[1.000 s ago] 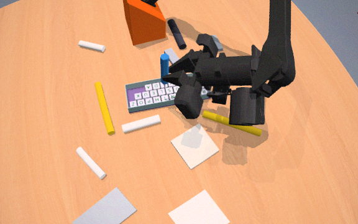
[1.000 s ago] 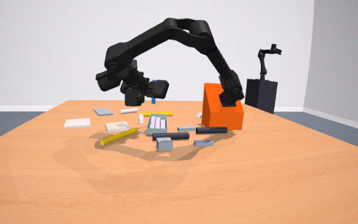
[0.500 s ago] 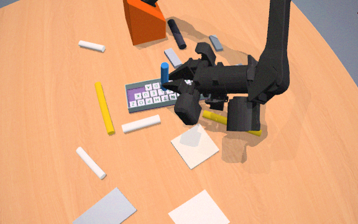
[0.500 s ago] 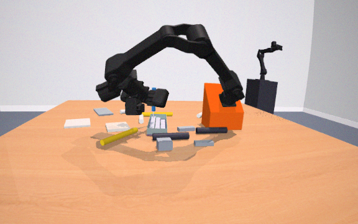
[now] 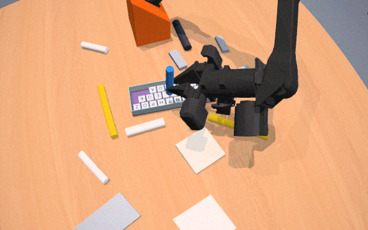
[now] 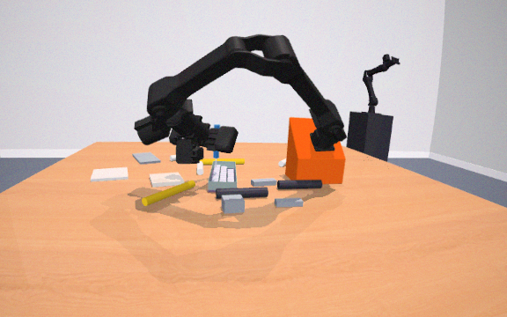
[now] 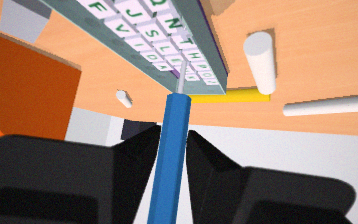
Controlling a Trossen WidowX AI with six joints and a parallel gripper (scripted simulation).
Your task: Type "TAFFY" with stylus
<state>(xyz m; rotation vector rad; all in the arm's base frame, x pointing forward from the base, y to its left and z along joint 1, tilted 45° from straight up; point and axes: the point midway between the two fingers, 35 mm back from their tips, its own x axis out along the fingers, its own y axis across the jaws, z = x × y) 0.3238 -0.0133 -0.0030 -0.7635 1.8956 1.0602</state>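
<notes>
My gripper (image 5: pixel 170 85) (image 6: pixel 216 140) (image 7: pixel 174 133) is shut on the blue stylus (image 5: pixel 170 73) (image 6: pixel 216 154) (image 7: pixel 169 175), which stands nearly upright in the top view. The stylus's thin pale tip (image 7: pixel 182 75) points down over the keyboard (image 5: pixel 158 110) (image 6: pixel 223 187) (image 7: pixel 211 50). In the wrist view the tip overlaps the keys around E, T and H; I cannot tell whether it touches one. The A key (image 5: pixel 152 89) and D key (image 5: pixel 160 88) show left of the stylus. The T key (image 5: pixel 170 101) lies just above it in the picture. The gripper and arm hide the keyboard's right part, including F and Y, in the top view.
A white cylinder (image 5: pixel 145 127) (image 7: pixel 261 62) lies beside the keyboard. Yellow rods (image 5: pixel 107 111) (image 5: pixel 220 120) lie left and right. A pale square (image 5: pixel 200 156) lies nearer the camera. A black rod (image 5: pixel 181 35), grey blocks (image 5: pixel 177 59) (image 5: pixel 222 44) and an orange block (image 5: pixel 150 29) (image 6: pixel 302 163) (image 7: pixel 25 85) stand around.
</notes>
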